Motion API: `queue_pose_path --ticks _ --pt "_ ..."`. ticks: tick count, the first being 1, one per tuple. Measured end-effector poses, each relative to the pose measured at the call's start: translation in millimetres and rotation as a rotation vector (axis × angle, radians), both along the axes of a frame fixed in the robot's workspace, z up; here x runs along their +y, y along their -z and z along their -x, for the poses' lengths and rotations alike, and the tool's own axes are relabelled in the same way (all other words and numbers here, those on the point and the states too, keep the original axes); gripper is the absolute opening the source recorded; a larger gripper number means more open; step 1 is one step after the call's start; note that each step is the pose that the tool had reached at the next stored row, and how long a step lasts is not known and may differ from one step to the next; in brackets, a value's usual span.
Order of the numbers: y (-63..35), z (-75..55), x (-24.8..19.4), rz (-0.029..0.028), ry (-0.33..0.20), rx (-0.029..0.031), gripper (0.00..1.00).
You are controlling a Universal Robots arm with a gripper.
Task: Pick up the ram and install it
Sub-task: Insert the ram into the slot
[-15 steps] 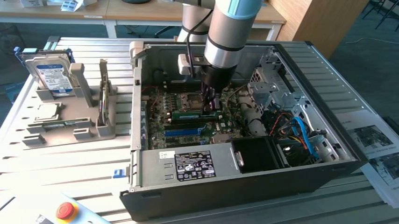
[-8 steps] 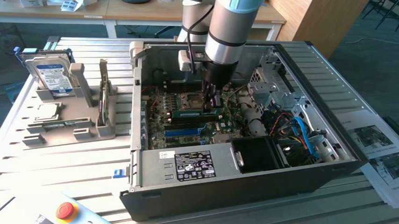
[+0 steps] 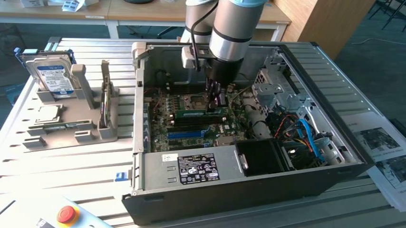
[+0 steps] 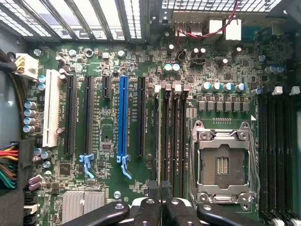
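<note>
The exterior view stands high and aslant, well back, looking down on the whole open computer case (image 3: 254, 194) and the slatted worktop (image 3: 76, 166) around it. The wrist view sits behind the tool (image 4: 160, 187) — close, facing squarely onto the motherboard (image 4: 106, 127). Both share that board's CPU socket (image 4: 222, 162).

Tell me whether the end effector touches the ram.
Cannot tell: in the exterior view the end effector overlaps the ram, with neither contact nor gap plain.

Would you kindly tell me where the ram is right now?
In the exterior view, the ram sits inside the open computer case, on the motherboard directly under the claw, beside the empty processor socket.
</note>
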State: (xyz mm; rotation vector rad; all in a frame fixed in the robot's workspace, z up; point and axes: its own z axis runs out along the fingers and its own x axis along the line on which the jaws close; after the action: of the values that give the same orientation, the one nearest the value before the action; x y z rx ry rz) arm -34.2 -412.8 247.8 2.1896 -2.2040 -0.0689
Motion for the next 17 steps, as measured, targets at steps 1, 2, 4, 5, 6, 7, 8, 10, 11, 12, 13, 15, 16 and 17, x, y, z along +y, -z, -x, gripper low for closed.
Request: queue_pose_path --ticks 1,2,4,5,6,7,8,10,11,12,13,15,16,17 --pt "0.0 0.0 0.0 0.0000 0.000 -0.0001 0.12" --pt "0.0 0.0 0.0 0.0000 0.000 0.0000 0.12" --pt "-0.1 0.1 0.0 0.0001 0.000 -0.0013 0.12" --pt "-0.1 0.2 0.0 0.0002 0.000 -0.0050 0.12" --pt "-0.1 0.3 0.0 0.0002 0.000 -0.0084 0.12" --pt "-0.1 0.4 0.0 0.0001 0.000 -0.0118 0.12" --pt "-0.1 0.5 0.0 0.0001 0.000 -0.0153 0.12" --pt "0.0 0.9 0.0 0.0000 0.000 -0.0212 0.12" --pt "0.0 0.9 0.0 0.0001 0.000 -0.0227 0.12" --pt "0.0 1.0 0.0 0.0000 0.000 -0.0230 0.12" --pt "-0.1 1.4 0.0 0.0001 0.000 -0.0237 0.12" --pt "-0.2 3.0 0.0 0.0003 0.000 -0.0252 0.12" --pt "-0.1 3.7 0.0 0.0003 0.000 -0.0258 0.12" --pt "-0.1 4.1 0.0 0.0003 0.000 -0.0262 0.12"
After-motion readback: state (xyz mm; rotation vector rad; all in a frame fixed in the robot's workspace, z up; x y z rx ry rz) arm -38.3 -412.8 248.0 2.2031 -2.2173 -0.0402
